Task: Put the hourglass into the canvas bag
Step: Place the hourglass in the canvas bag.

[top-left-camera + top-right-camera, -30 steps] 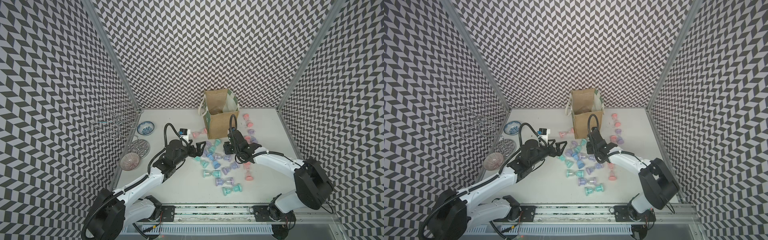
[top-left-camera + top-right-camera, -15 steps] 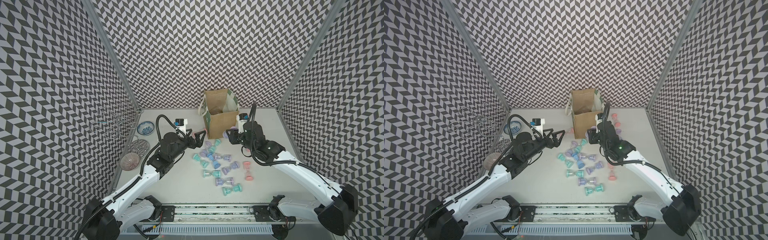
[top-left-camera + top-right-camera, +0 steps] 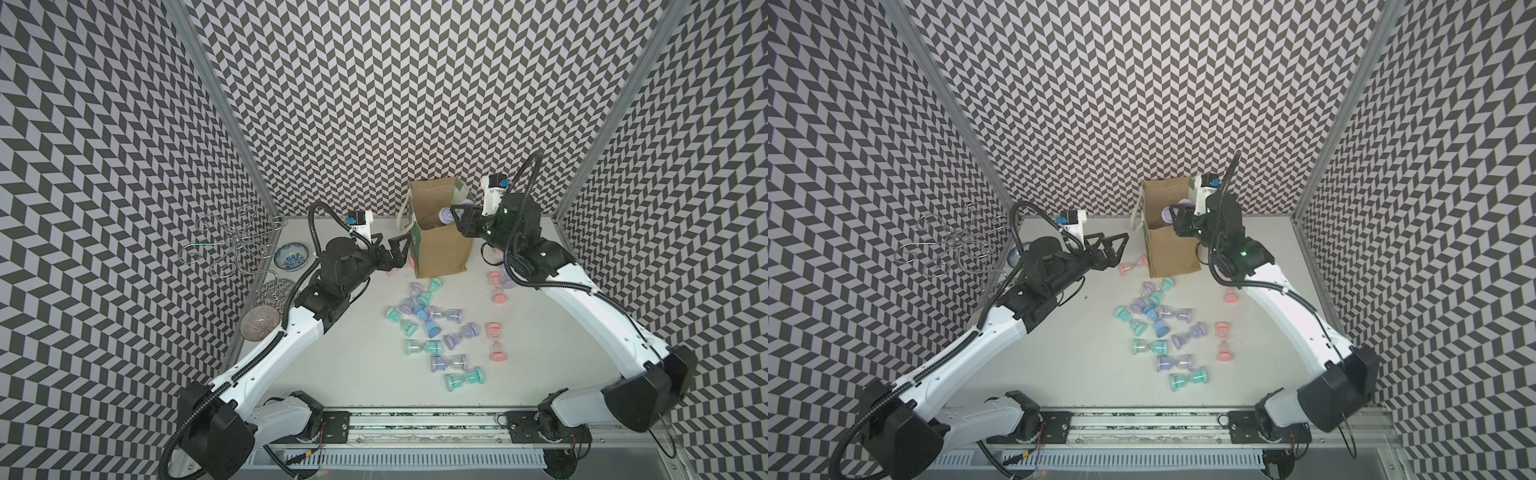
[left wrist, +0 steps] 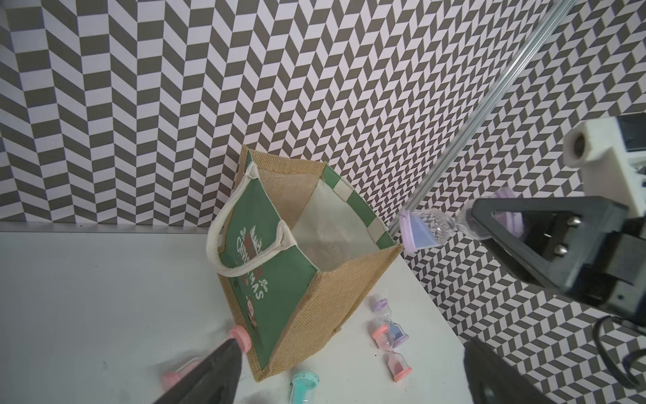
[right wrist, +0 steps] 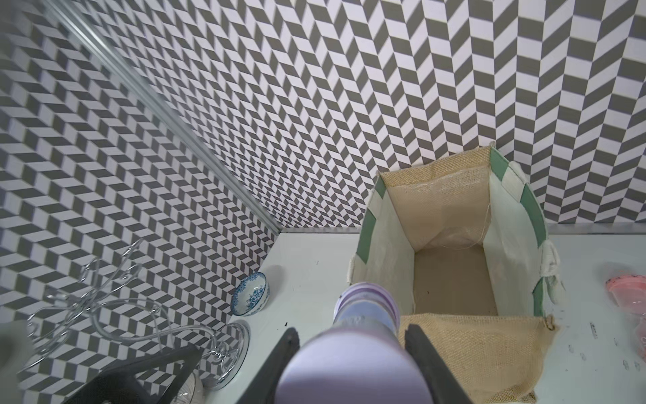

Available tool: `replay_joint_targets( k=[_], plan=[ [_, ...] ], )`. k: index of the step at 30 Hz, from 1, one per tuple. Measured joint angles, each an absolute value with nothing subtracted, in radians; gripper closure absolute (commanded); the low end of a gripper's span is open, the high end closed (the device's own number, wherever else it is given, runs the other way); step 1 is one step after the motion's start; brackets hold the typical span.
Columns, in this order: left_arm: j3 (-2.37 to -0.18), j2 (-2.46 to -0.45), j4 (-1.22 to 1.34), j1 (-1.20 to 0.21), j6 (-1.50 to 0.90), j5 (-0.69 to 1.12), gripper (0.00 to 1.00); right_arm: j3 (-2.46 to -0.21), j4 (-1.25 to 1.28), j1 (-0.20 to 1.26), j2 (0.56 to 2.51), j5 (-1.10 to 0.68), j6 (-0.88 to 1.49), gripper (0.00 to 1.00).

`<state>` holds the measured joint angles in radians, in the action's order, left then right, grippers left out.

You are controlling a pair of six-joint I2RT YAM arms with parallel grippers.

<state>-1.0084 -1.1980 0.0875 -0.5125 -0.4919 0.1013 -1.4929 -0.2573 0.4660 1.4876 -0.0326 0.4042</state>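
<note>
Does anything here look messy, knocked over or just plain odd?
Mainly the hourglasses: most lie tipped on their sides in a loose scatter on the table, some touching; none looks broken. The canvas bag stands upright and open. The right gripper holds a purple hourglass sideways at the bag's rim, which looks deliberate.

A small blue-and-white bowl (image 3: 291, 256) sits at the far left of the white table (image 3: 353, 374), close to the chevron wall (image 3: 104, 208). Just nearer stands a silver wire stand (image 3: 235, 245) on a round glass base (image 3: 277, 291). Nearer still, a ribbed pinkish bowl (image 3: 259, 328) sits at the left edge.
</note>
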Motion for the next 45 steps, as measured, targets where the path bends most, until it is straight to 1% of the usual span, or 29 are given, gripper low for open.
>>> replay_joint_targets(
  k=[8,21,25,32,40,45],
  plan=[
    [-1.014,-1.288,0.102,-0.486,-0.505,0.104,0.01,-1.653,-0.255,0.408,1.731,-0.068,0.408,0.81],
    [-1.014,-1.388,0.135,-0.475,-0.51,0.103,0.01,-2.078,-0.331,0.385,2.137,-0.056,0.348,0.81],
    [-1.014,-1.406,0.143,-0.47,-0.51,0.102,0.01,-2.142,-0.365,0.381,2.224,-0.043,0.332,0.81],
    [-1.013,-1.408,0.156,-0.458,-0.509,0.1,0.01,-2.116,-0.43,0.368,2.263,0.006,0.32,0.81],
    [-1.008,-1.408,0.172,-0.455,-0.514,0.11,0.01,-1.807,-0.42,0.363,2.131,0.103,0.325,0.79],
    [-0.991,-1.407,0.181,-0.455,-0.518,0.13,0.01,-1.713,-0.42,0.363,2.055,0.131,0.347,0.77]
  ],
)
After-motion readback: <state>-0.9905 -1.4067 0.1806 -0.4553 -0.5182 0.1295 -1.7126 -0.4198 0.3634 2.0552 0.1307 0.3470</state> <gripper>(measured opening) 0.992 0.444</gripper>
